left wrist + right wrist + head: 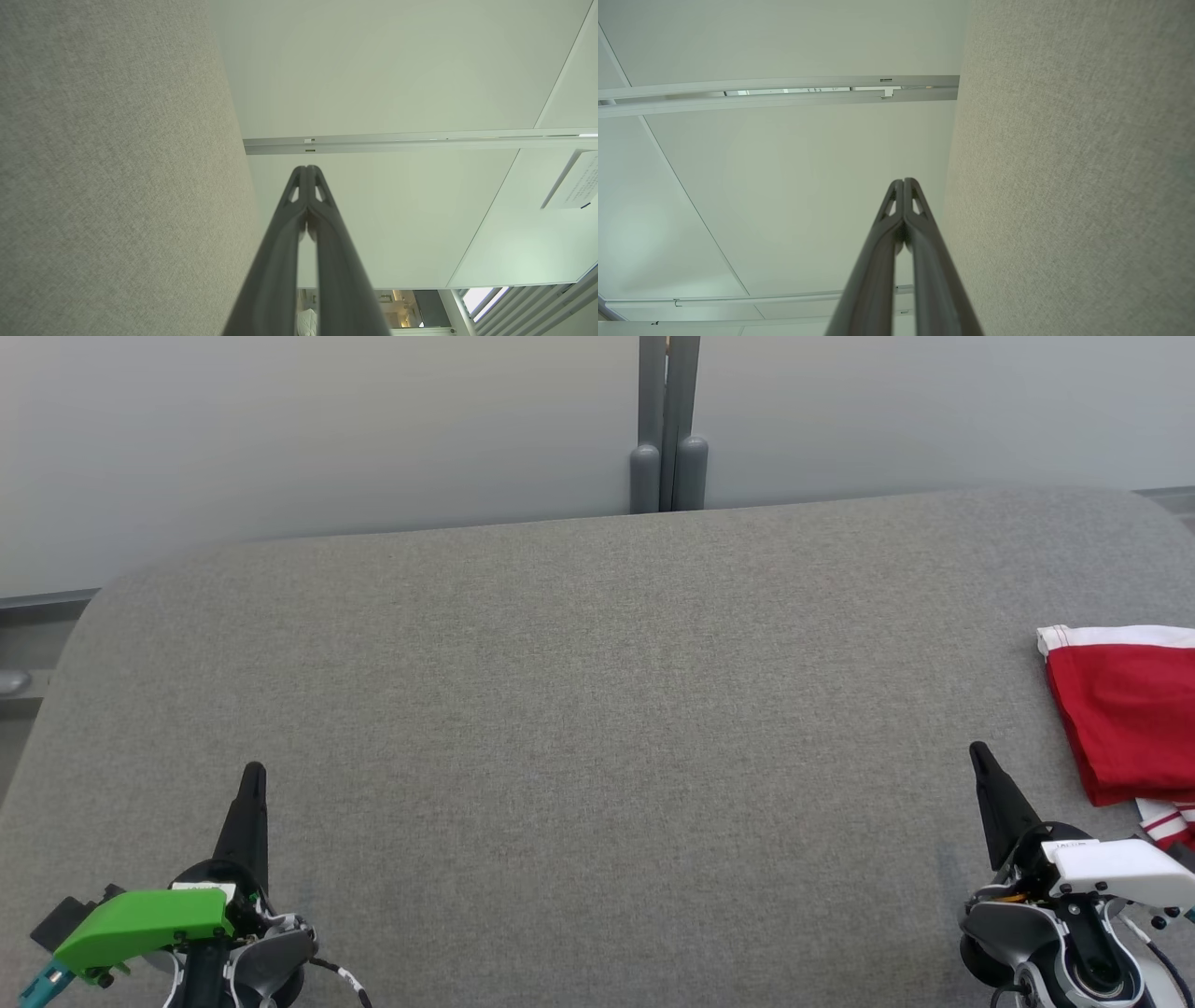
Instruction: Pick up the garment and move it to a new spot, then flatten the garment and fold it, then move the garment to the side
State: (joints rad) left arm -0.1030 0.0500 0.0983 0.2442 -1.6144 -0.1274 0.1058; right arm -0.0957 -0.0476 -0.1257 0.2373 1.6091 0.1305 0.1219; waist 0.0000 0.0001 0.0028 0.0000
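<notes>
Red folded garment [1125, 719] with white trim lies at 3 o'clock on grey fabric table [597, 709]. Left gripper [253, 773] and right gripper [977, 751], at 7 and 5 o'clock, are pressed together, empty.

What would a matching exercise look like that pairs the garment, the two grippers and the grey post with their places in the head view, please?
Things:
1. garment
2. left gripper
3. right gripper
4. grey post

Places and states:
A. lower left, shut, holding nothing
B. top centre, upright behind the far edge of the grey surface
C. right edge of the view, red with white trim, lying on the surface
D. lower right, shut, holding nothing, just left of the red cloth

Pairs: 1-C, 2-A, 3-D, 4-B
</notes>
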